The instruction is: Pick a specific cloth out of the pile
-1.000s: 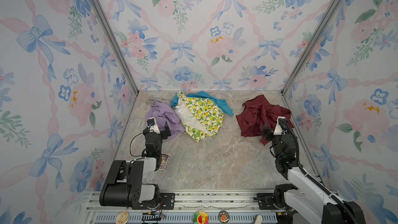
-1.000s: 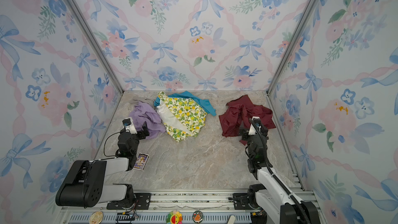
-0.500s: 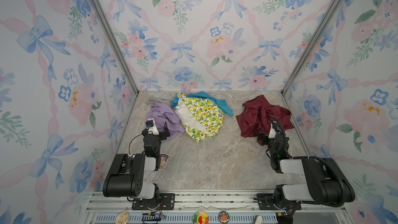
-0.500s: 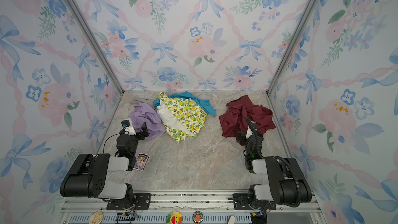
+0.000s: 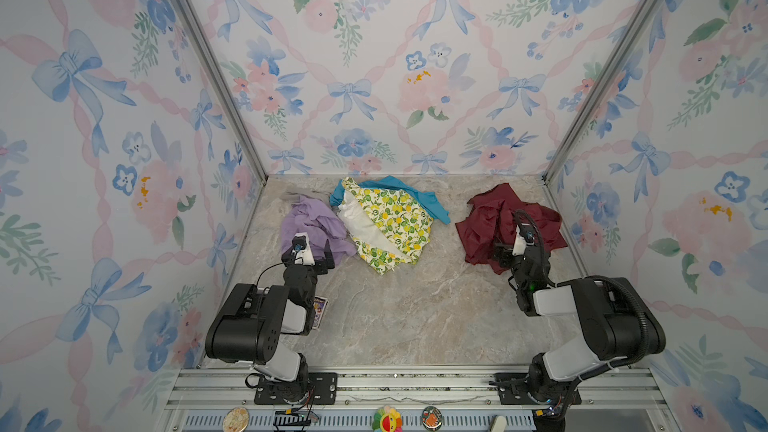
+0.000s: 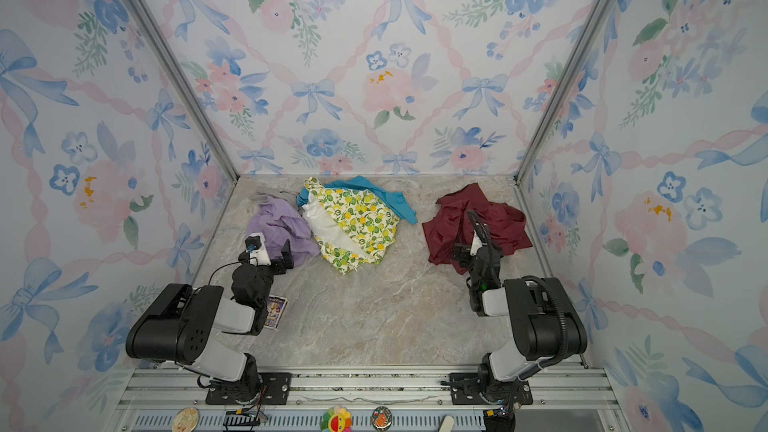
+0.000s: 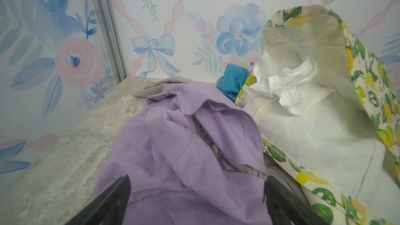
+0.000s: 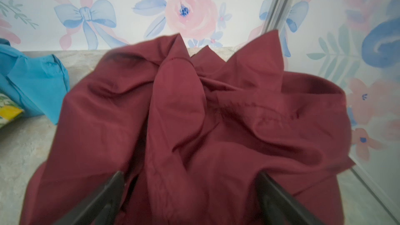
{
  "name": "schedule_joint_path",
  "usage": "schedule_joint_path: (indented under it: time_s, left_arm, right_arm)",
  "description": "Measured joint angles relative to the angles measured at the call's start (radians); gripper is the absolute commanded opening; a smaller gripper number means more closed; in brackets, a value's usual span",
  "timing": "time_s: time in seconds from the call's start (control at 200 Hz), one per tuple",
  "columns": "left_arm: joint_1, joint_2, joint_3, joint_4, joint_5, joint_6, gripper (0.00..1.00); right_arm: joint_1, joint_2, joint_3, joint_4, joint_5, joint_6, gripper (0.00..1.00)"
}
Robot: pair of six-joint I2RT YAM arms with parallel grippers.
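The left arm (image 5: 257, 326) is folded low, the left claw (image 7: 195, 182) open over the lilac cloth (image 5: 309, 222) in the pile (image 5: 386, 222). The right arm (image 5: 602, 317) is folded likewise, the right claw (image 8: 190, 175) open and empty over the maroon cloth (image 5: 486, 222), which lies apart, right of the pile.
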State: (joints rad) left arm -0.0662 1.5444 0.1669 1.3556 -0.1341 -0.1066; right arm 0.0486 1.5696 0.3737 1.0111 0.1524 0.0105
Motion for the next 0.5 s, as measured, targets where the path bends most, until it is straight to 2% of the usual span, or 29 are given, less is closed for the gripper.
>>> schedule_joint_path:
  time_s: [0.5]
  left_arm:
    - [-0.026, 0.000, 0.000, 0.005, -0.051, 0.022, 0.98]
  right_arm:
    - [0.007, -0.016, 0.019, -0.089, -0.003, -0.004, 0.97]
